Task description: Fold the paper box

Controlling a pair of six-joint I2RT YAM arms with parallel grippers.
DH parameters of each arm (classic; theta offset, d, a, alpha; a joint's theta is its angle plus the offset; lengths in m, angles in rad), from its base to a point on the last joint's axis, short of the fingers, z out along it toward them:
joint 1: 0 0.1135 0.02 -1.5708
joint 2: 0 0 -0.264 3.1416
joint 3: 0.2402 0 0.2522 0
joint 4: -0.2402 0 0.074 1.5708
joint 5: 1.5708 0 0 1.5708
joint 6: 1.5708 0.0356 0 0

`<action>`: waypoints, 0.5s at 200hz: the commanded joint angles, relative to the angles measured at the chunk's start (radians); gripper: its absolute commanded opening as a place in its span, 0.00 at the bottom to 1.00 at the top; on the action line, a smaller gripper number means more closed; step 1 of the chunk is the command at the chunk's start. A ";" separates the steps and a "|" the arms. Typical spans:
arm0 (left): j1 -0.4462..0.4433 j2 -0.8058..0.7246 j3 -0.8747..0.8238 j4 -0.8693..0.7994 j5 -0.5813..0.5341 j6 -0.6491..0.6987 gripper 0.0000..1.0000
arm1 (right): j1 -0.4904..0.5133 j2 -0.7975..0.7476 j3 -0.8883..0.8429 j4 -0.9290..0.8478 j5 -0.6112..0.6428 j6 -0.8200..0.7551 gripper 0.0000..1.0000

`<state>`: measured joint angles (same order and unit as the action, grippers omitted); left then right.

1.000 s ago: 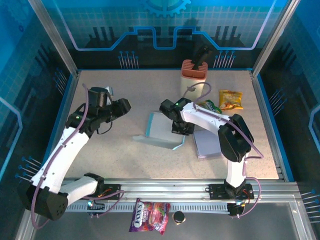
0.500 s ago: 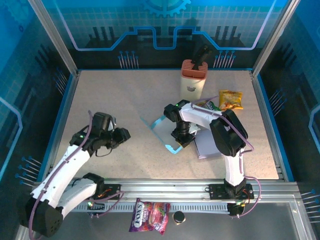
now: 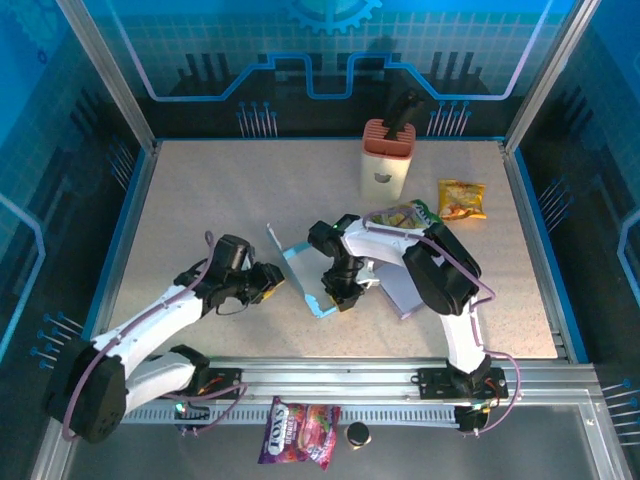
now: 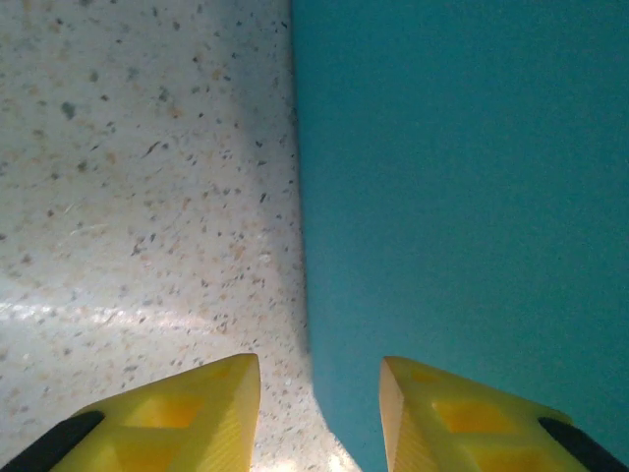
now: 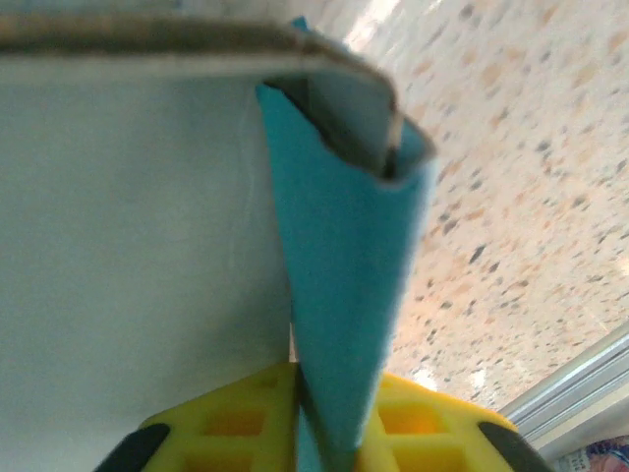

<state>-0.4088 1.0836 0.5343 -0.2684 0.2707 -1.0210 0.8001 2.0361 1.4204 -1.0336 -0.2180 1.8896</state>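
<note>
Top external view showed a speckled beige surface [image 3: 220, 200] fenced by aluminium posts [image 3: 108, 80] and glowing blue wall panels [image 3: 330, 40] printed with circuit lines. The paper box [image 3: 298, 270], teal outside and pale inside, stood half raised near the middle of the surface. Well behind the paper box stood a white container [image 3: 385, 160] with an orange top and a black handle. Behind and to the right of the box lay a green packet [image 3: 412, 213] and, further right, a yellow snack bag [image 3: 461, 198]. Just right of the box lay a flat grey sheet [image 3: 412, 288]. In front of the box, past the metal rail [image 3: 350, 375], lay a pink sweets bag [image 3: 300, 432].

The left hand [image 3: 275, 283] sat just beside the box's left side. Its yellow fingers [image 4: 197, 413] were spread, with the edge of a teal panel lying ahead of the gap. The right hand [image 3: 333, 297] was at the box's right side, its fingers [image 5: 236, 418] pinching a teal flap between them.

A second earlier the box had lain at a different angle and further back. The left hand had then been well to the left of the box. Since then the box had come nearer the rail with a panel still tilted up, and both arms had drawn in to it.
</note>
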 commanded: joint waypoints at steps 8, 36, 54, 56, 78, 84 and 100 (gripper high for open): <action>-0.002 0.052 0.016 0.072 -0.002 -0.012 0.37 | 0.010 -0.091 0.021 -0.010 0.042 -0.018 0.36; 0.006 0.061 0.014 0.067 -0.042 -0.013 0.37 | 0.000 -0.165 0.052 -0.038 0.155 -0.170 0.48; 0.014 0.056 0.010 0.067 -0.050 -0.012 0.37 | -0.023 -0.213 0.060 -0.022 0.232 -0.356 0.47; 0.015 0.055 0.011 0.064 -0.051 -0.012 0.37 | -0.026 -0.219 0.061 -0.018 0.241 -0.384 0.46; 0.023 0.047 -0.002 0.050 -0.046 -0.024 0.34 | -0.077 -0.262 0.034 0.090 0.286 -0.697 0.33; 0.025 0.046 -0.008 0.046 -0.042 -0.035 0.33 | -0.096 -0.263 0.028 0.094 0.297 -0.762 0.27; 0.028 0.050 -0.022 0.035 -0.034 -0.061 0.30 | -0.154 -0.253 0.009 0.108 0.304 -0.912 0.12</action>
<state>-0.3893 1.1435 0.5339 -0.2146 0.2401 -1.0409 0.7223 1.7840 1.4567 -0.9653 0.0097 1.3277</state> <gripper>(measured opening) 0.319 0.215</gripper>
